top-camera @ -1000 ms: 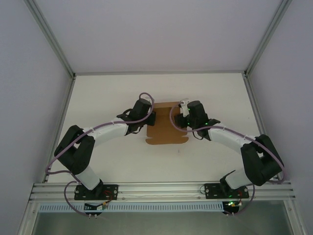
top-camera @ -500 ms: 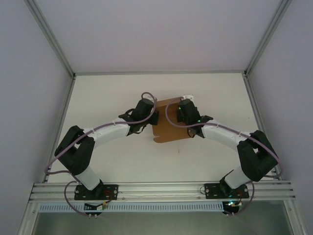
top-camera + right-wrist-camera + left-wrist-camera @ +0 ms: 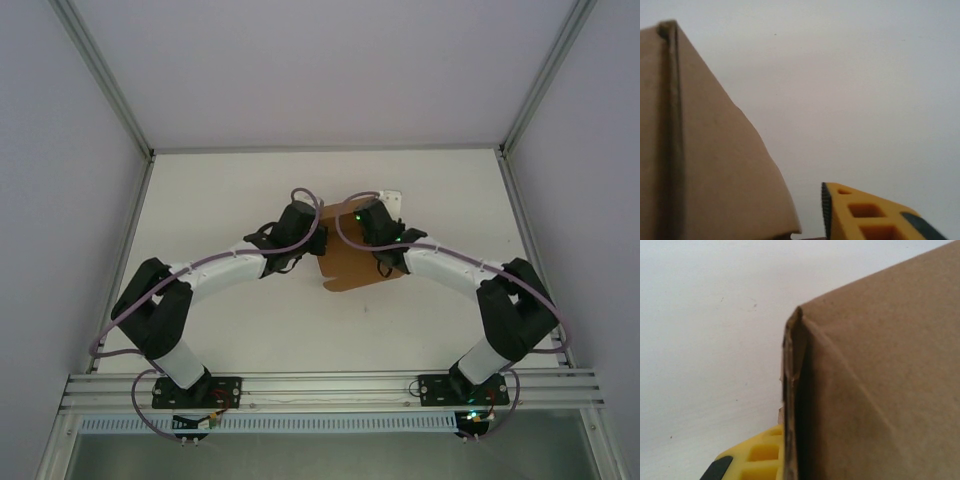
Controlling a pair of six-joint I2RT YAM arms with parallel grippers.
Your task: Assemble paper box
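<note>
L claw pinching folded edge of paper box.

Top camera fixed high at the near edge, looking down over the whole white bench, two wrist cameras facing in from either side, pressed close to the brown paper box, cardboard shared by all three views

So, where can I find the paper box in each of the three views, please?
Top external: the paper box is near the centre of the picture, brown against the white table.
Left wrist: the box fills the right half, with its folded edge running down the middle.
Right wrist: the box fills the left side and slopes down to the bottom centre.
Shared landmark: the white table lies behind the box in all three.
</note>
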